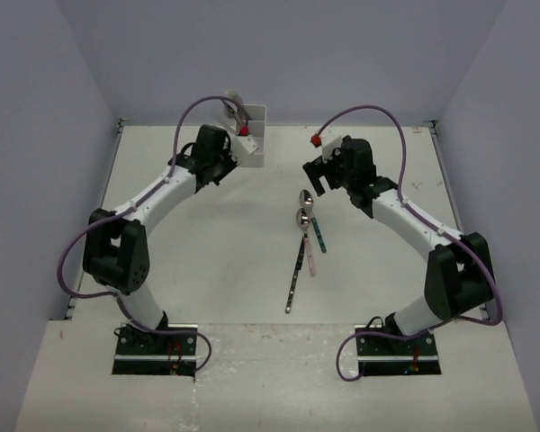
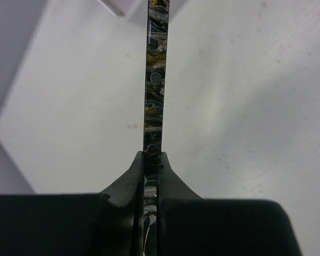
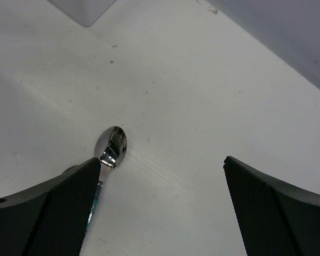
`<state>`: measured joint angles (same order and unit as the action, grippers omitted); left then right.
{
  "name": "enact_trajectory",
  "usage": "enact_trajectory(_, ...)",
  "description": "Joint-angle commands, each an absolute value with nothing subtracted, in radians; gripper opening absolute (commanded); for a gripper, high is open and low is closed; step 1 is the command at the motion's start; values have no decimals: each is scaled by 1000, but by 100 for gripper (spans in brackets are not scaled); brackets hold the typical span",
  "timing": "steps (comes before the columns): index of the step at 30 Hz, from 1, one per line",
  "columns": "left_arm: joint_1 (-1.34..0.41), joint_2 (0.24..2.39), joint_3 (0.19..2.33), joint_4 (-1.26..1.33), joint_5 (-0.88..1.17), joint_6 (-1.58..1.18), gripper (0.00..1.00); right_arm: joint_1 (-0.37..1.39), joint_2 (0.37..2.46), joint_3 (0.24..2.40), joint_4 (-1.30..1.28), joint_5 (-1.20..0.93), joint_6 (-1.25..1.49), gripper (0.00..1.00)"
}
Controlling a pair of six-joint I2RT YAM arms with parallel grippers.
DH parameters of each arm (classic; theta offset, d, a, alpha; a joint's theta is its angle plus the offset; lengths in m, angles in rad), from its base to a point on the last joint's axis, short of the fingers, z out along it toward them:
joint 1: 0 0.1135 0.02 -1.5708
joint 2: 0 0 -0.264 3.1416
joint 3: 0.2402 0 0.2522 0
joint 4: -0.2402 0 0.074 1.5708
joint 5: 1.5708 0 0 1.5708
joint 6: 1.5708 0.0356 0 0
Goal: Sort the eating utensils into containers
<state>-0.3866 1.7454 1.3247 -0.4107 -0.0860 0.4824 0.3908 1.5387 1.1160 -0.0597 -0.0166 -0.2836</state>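
Note:
My left gripper (image 2: 151, 160) is shut on a utensil with a dark marbled handle (image 2: 156, 80), which points toward the white holder (image 2: 120, 6). In the top view this gripper (image 1: 238, 144) sits right beside the holder (image 1: 256, 126) at the back of the table. My right gripper (image 3: 162, 170) is open and empty, above a teal-handled spoon (image 3: 111, 146) whose bowl lies by my left finger. In the top view the right gripper (image 1: 319, 171) hangs just behind that spoon (image 1: 311, 216). A pink-handled spoon (image 1: 304, 236) and a black-handled utensil (image 1: 295, 274) lie next to it.
Utensil ends (image 1: 232, 101) stick out above the holder's back left. A corner of the holder (image 3: 82, 10) shows in the right wrist view. Grey walls close the table at the back and both sides.

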Motion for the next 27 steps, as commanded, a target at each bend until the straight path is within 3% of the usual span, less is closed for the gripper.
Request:
enact_trajectory(1, -388, 1704, 1469, -417, -116, 788, 0, 382, 1488, 1104, -31, 35, -321, 99)
enact_trajectory(7, -387, 1851, 1644, -511, -259, 1099, 0, 380, 1479, 1086, -32, 93, -342, 99)
enact_trajectory(13, -385, 2006, 1801, -518, -413, 1233, 0, 379, 1476, 1083, -48, 115, -334, 99)
enact_trajectory(27, -391, 2091, 1896, -545, -311, 1506, 0, 379, 1479, 1074, -87, 160, -313, 99)
